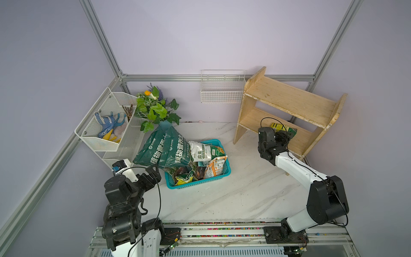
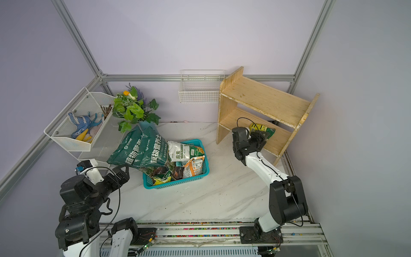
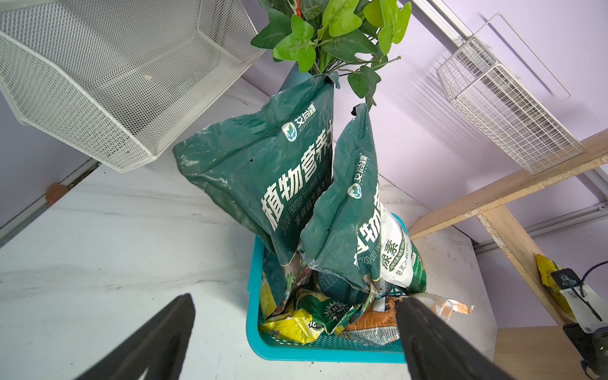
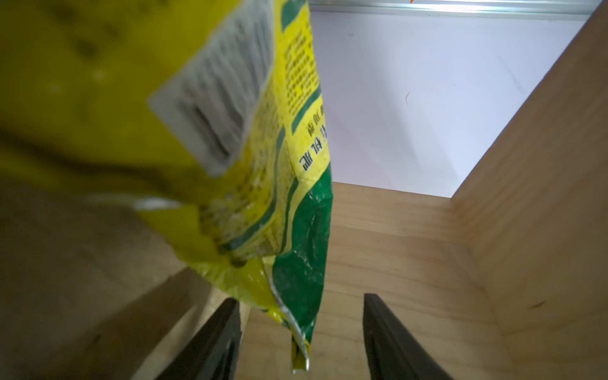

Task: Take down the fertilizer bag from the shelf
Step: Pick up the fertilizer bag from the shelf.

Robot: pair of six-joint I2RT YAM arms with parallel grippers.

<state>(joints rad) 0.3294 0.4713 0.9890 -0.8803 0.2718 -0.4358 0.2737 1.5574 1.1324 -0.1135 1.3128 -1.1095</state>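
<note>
The yellow-and-green fertilizer bag (image 1: pixel 282 127) (image 2: pixel 262 128) lies on the lower board of the wooden shelf (image 1: pixel 289 99) (image 2: pixel 264 99) at the back right. My right gripper (image 1: pixel 286 134) (image 2: pixel 259 137) reaches into that lower tier. In the right wrist view the right gripper (image 4: pixel 300 298) is open, and the bag (image 4: pixel 263 164) has its sealed corner hanging between the fingers with a gap on both sides. My left gripper (image 1: pixel 153 171) (image 2: pixel 121 171) (image 3: pixel 294 297) stands open at the near left corner of the teal basket (image 1: pixel 198 185), holding nothing.
The teal basket (image 2: pixel 178 186) (image 3: pixel 253 296) holds two big dark green bags (image 1: pixel 164 149) and smaller packets. A potted plant (image 1: pixel 155 106) and a white mesh rack (image 1: pixel 106 133) with gloves stand at the back left. A white wire basket (image 1: pixel 222 89) hangs on the wall beside the shelf.
</note>
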